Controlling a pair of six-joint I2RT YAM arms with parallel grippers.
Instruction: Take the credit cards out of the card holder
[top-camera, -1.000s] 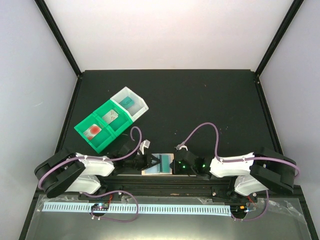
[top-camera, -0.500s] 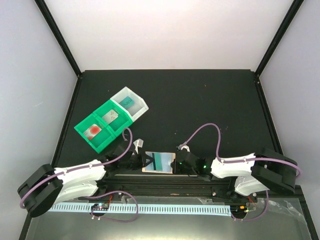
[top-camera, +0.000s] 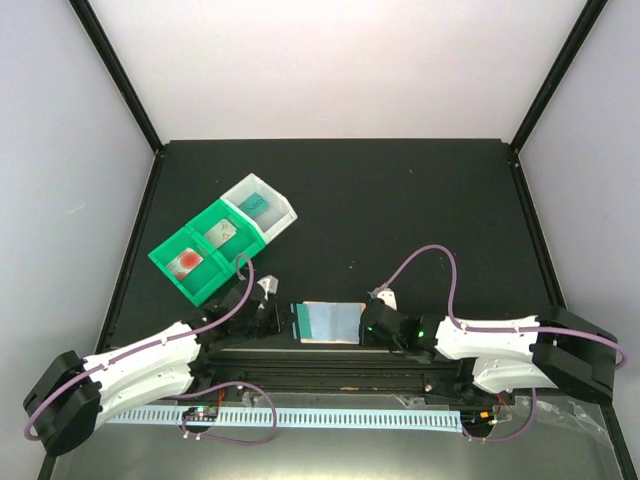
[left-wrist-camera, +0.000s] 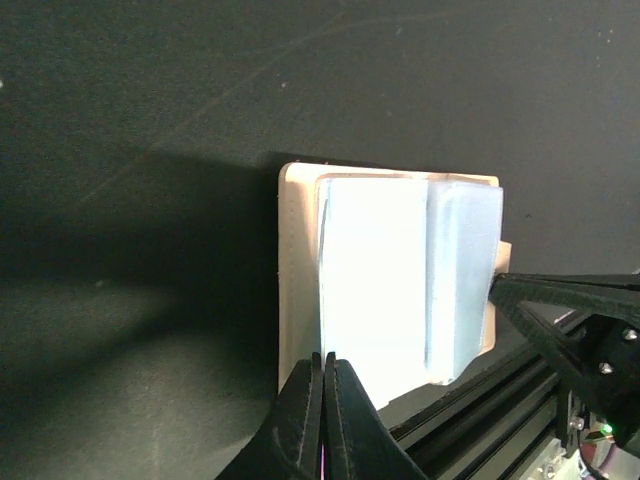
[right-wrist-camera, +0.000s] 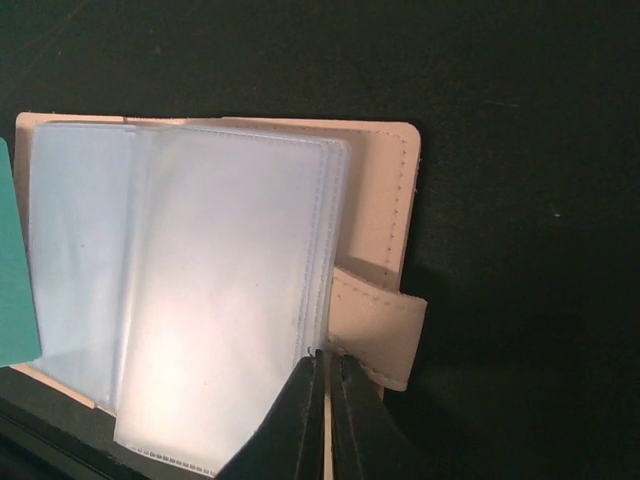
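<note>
At the table's left rear: a green plastic bin (top-camera: 203, 247) with two compartments, and a white plastic bin (top-camera: 285, 214) touching it. One credit card lies in each compartment: a card with a red blotch (top-camera: 186, 263), a pale grey-white card (top-camera: 221, 232), and a teal card (top-camera: 256, 204).

Near edge, centre: left gripper (left-wrist-camera: 323, 358), fingers pressed together on a teal card, held edge-on. Between the arms, one flat peach-tan card holder (top-camera: 345, 322) with pale blue sleeves lies open, face up, long axis left to right. The held teal card, a fourth one, is above its left end.

Right gripper (right-wrist-camera: 325, 358) pinches the right-hand sleeve edge beside the strap tab (right-wrist-camera: 375, 330).
</note>
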